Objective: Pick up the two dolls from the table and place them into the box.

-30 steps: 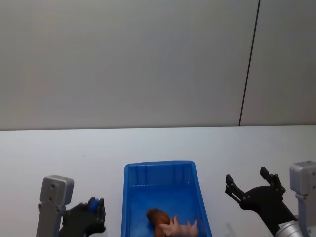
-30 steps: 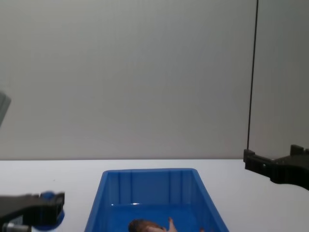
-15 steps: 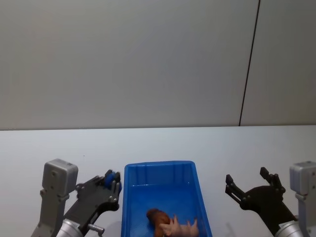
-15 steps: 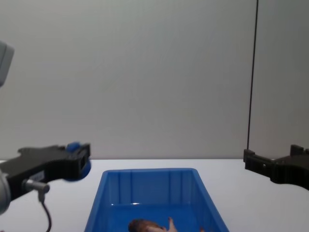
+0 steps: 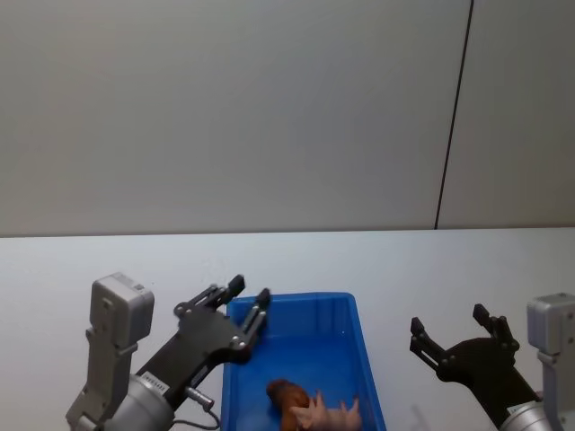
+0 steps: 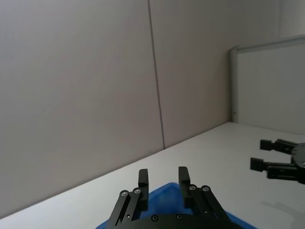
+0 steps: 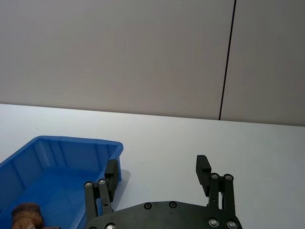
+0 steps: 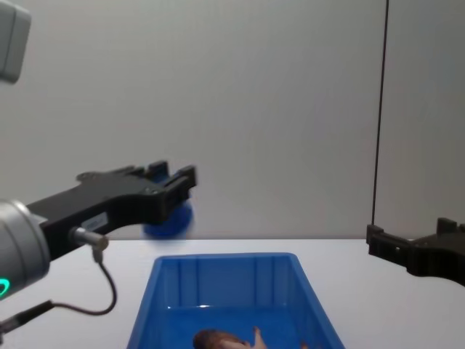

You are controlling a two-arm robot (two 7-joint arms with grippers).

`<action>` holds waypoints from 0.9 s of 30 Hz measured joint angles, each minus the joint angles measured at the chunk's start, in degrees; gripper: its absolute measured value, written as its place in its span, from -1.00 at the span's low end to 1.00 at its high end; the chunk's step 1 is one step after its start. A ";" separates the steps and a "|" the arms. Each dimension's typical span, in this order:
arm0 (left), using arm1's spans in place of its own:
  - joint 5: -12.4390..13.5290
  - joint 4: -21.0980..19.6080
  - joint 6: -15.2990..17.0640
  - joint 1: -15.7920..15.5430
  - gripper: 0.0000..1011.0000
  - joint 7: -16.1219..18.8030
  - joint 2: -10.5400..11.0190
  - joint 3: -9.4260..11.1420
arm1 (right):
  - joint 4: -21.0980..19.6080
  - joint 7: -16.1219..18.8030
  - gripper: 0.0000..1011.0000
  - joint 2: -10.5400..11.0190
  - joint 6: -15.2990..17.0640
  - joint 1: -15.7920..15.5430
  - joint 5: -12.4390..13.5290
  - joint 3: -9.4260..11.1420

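The blue box [image 5: 287,300] stands on the white table [image 5: 413,269] at the near middle. Both dolls lie inside it at the near end: the brown shaggy one [image 5: 281,393] and the pale pink pig [image 5: 328,415] side by side, touching. In the chest view the brown doll [image 8: 214,339] and the pig [image 8: 258,337] just show at the lower edge. My left gripper [image 5: 248,293] hangs part-open, with a blue thing at its fingers, above the box's far left corner, raised well above the table [image 8: 174,178]. My right gripper [image 5: 449,321] stands open and empty to the right of the box [image 7: 62,150].
A plain grey wall with a dark vertical seam [image 5: 454,117] rises behind the table. A blurred blue patch [image 8: 167,222] shows just beneath the left gripper's fingers in the chest view. White tabletop extends on both sides of the box and beyond it.
My left arm has lifted from the table beside the box and swung forward and right, to above the box's far left corner. The right arm and both dolls have stayed put.
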 joint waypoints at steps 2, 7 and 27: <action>-0.24 0.60 -0.89 -0.72 -0.19 -2.35 -0.38 0.06 | 0.00 0.00 0.98 0.00 0.00 0.00 0.00 0.00; -0.73 1.88 -2.25 -2.13 0.11 -6.59 -1.15 0.24 | 0.00 0.00 0.98 0.00 0.00 0.00 0.00 0.00; -1.79 5.14 -5.43 -5.81 0.98 -16.70 -3.39 0.89 | 0.00 0.00 0.98 0.00 0.00 0.00 0.00 0.00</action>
